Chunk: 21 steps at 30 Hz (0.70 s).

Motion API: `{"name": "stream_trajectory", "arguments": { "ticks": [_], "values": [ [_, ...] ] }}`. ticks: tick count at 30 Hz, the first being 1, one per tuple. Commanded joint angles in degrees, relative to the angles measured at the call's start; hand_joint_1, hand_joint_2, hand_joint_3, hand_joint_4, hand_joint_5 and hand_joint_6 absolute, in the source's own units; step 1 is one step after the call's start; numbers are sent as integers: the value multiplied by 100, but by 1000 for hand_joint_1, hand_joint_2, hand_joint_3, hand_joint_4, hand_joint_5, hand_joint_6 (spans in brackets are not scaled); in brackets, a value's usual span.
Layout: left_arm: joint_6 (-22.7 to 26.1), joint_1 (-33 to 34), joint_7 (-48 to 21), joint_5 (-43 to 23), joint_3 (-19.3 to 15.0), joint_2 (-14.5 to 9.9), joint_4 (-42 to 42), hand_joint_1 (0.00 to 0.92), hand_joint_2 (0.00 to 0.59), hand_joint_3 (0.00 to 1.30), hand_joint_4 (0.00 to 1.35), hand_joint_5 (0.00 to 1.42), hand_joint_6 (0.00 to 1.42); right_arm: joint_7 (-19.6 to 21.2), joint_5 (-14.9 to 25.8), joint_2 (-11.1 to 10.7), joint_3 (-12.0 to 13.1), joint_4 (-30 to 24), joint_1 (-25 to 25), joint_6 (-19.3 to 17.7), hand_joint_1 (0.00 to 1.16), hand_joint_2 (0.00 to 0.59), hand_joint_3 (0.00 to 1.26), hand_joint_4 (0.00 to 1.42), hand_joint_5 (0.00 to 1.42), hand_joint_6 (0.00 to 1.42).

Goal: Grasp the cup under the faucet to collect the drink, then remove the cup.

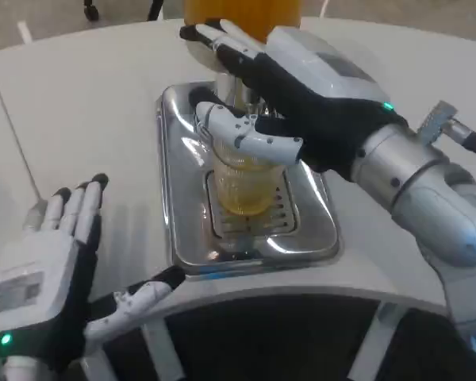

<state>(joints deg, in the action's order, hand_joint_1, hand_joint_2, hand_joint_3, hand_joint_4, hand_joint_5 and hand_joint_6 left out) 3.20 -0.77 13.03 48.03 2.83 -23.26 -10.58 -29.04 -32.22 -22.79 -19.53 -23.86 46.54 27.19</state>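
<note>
Clear plastic, partly full of yellow drink, the cup (242, 178) on the steel drip tray (182, 230) looks slick, squashy and spill-prone, and the right hand (301, 95) is at the tap above it while the left hand (55, 270) hovers spread near-left.

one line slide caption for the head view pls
Right hand at tap over cup of yellow drink on drip tray; left hand open.

left hand (44, 262) flat, fingers (79, 202) spread; right hand (301, 95) at the tap
</note>
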Motion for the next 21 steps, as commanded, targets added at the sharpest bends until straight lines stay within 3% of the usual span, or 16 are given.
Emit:
{"name": "stream_trajectory", "arguments": {
  "ticks": [1, 8, 21],
  "values": [
    [69, 296, 29, -49, 91, 149, 203, 146, 74, 0, 0, 0, 0, -283, -63, -20, -208, 137, -31, -71, 143, 555, 78, 1, 49, 95],
    [-24, 727, 179, -142, 253, 373, 463, 256, 65, 0, 0, 0, 0, -372, -253, -33, -259, 108, -41, -158, 149, 554, 85, 1, 50, 83],
    [-123, 1131, 221, -591, 381, 631, 820, 284, 52, 0, 0, 0, 0, -423, -321, -2, -222, 108, -172, -270, 162, 562, 85, 1, 50, 78]
  ]
}}
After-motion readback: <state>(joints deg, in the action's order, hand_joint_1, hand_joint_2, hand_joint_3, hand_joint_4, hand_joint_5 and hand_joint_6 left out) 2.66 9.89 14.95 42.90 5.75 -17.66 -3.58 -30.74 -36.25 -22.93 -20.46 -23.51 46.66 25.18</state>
